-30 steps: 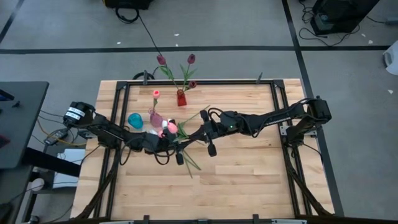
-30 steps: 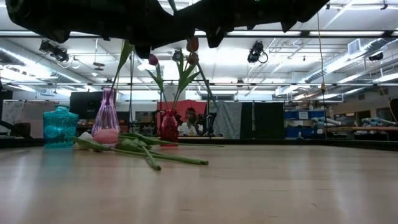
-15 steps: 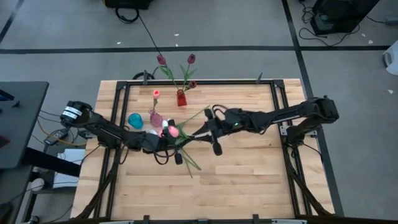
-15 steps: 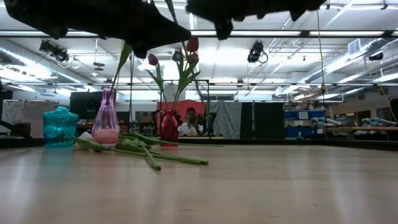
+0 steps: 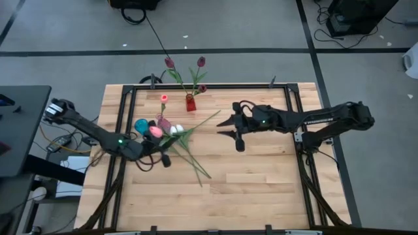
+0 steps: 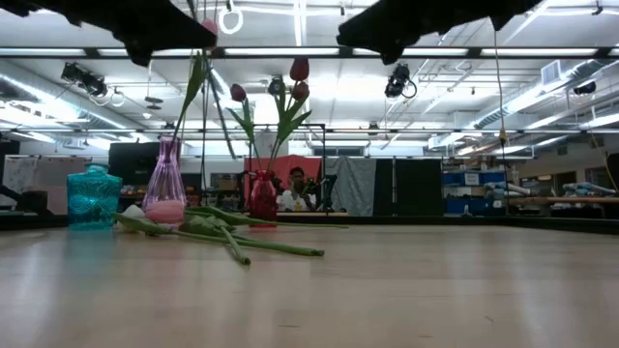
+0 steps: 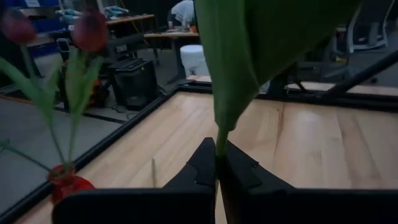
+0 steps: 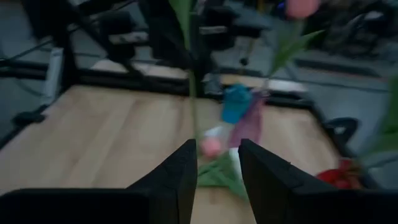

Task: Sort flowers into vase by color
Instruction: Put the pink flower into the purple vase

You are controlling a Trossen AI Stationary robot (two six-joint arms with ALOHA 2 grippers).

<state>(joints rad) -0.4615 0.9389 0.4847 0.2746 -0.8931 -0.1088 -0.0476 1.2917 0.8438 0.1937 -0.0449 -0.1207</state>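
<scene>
My left gripper (image 7: pixel 217 163) is shut on the green stem of a pink tulip, whose head (image 5: pixel 155 130) hangs over the table's left middle, beside the vases. My right gripper (image 5: pixel 225 128) stands open to the right of it, with nothing between its fingers (image 8: pixel 186 177). A red vase (image 5: pixel 190 103) at the far edge holds dark maroon tulips (image 5: pixel 200 61). A purple vase (image 5: pixel 163 123) holds one pink flower (image 5: pixel 164 98). Beside it stands a turquoise vase (image 5: pixel 142 126). Loose tulips (image 6: pixel 232 237) lie flat on the wood, a white head (image 5: pixel 174 129) among them. My left gripper pinches the tulip's thin stem (image 7: pixel 217 144) between its two fingertips, just below a broad green leaf (image 7: pixel 236 68). The fingers lie nearly level, coming from the table's left, and cross the stem. The flower is lifted clear of the table.
A black frame (image 5: pixel 209 85) runs round the table's top. Bare wood (image 5: pixel 261 183) fills the near and right parts. In the low view the room beyond shows a seated person (image 6: pixel 295 188) behind the red vase (image 6: pixel 263 198).
My right gripper has opened and drawn back toward the table's right edge, rising. My left gripper has gone toward the left edge and up with the pink tulip, whose head now hangs nearer the purple and turquoise vases. The loose tulips lie unmoved.
</scene>
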